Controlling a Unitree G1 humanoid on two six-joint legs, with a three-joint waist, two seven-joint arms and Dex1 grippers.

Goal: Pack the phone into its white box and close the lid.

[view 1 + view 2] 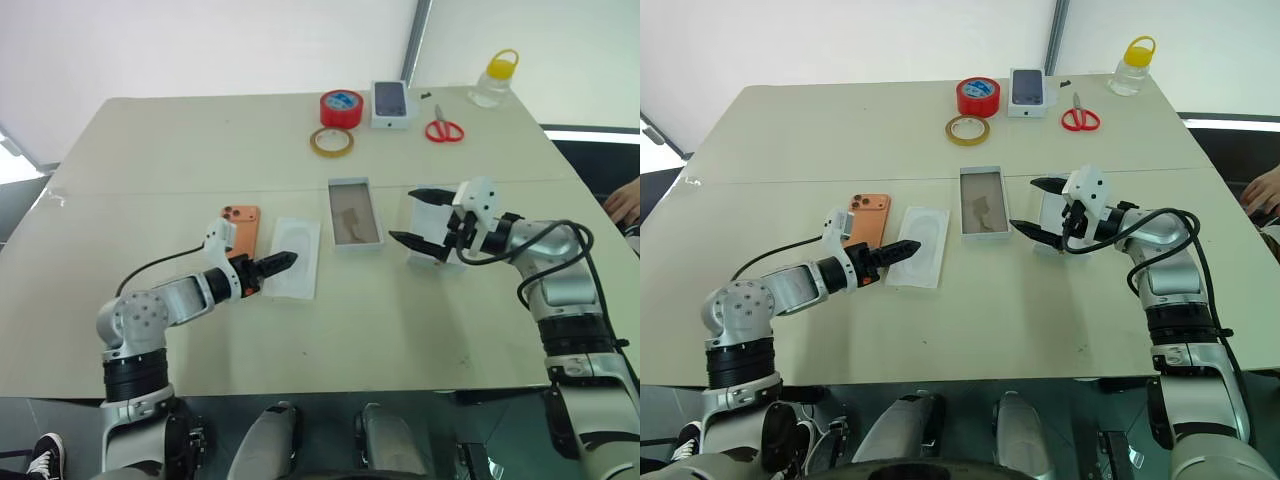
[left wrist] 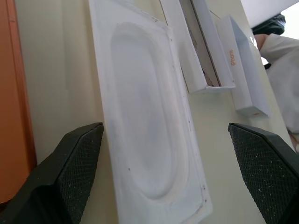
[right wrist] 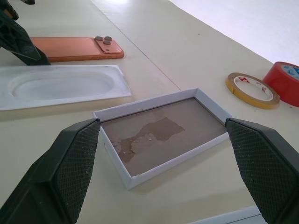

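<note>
One orange phone (image 1: 241,231) lies camera-side up on the table (image 1: 180,150), beside one insert tray (image 1: 293,257). One white box (image 1: 355,213) sits open mid-table; one lid (image 1: 432,232) lies past it. Two tape rolls are counted. Left gripper (image 1: 277,263) and right gripper (image 1: 417,217) are spread wide, nothing held.

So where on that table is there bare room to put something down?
The near strip of the table, in front of the insert tray and white box, is bare, and so is the far left corner. The middle row and the far edge by the tape rolls are crowded.
</note>
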